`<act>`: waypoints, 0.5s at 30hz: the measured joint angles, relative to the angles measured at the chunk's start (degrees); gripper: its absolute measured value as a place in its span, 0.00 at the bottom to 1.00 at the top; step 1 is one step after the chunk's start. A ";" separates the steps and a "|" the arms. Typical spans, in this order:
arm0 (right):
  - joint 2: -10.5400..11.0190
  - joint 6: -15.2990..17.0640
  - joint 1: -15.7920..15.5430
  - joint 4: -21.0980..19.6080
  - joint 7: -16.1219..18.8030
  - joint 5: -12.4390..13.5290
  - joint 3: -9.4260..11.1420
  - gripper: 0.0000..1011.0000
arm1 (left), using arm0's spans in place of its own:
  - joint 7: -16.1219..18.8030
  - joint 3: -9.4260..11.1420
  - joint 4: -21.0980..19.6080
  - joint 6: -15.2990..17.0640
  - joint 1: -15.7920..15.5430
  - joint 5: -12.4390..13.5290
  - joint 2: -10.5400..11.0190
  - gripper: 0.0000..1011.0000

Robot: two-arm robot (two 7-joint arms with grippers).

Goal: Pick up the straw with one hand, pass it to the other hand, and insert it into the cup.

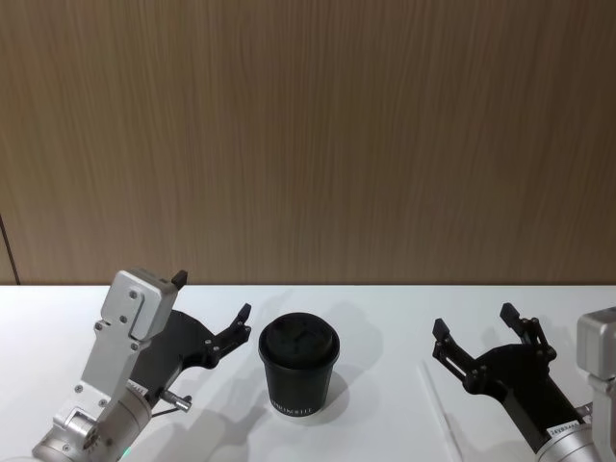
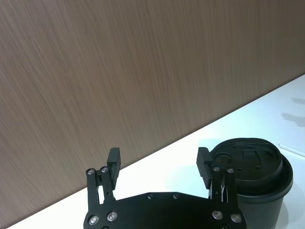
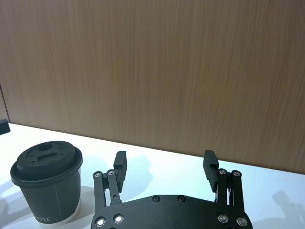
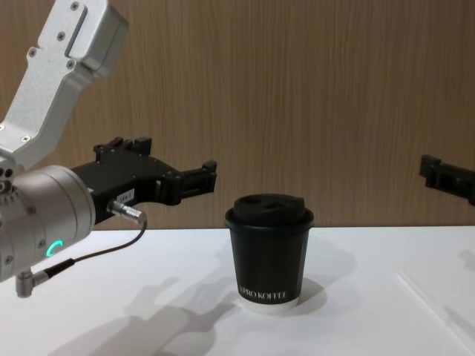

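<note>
Right gripper [image 1: 474, 325], left gripper [image 1: 212, 296]: jaws open, empty. Thin white straw [image 1: 438, 409] flat on bench [image 1: 375, 433]; off-centre pinch could roll it away.

Wall: I see a wood-panel wall [image 1: 308, 135] in warm brown with fine vertical grain, standing right behind the table in all my feeds.
Seam: a dark vertical seam [image 1: 8, 245] cuts the panelling at the far left of my head view.
Table: a plain white matte table [image 1: 385, 308]; its back edge meets the wall in a straight line.
Light: soft and even on my screens; faint grey shadows lie on the white top.
</note>
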 joint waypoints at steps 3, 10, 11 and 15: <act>0.00 0.00 0.00 0.00 0.00 0.00 0.00 0.99 | 0.00 0.00 0.00 0.00 0.00 0.00 0.00 0.99; 0.00 0.00 0.00 0.00 0.00 0.00 0.00 0.99 | 0.00 0.00 0.00 0.00 0.00 0.00 0.00 0.99; 0.00 0.00 0.00 0.00 0.00 0.00 0.00 0.99 | 0.00 0.00 0.00 0.00 0.00 0.00 0.00 0.99; 0.00 0.00 0.00 0.00 0.00 0.00 0.00 0.99 | 0.00 0.00 0.00 0.00 0.00 0.00 0.00 0.99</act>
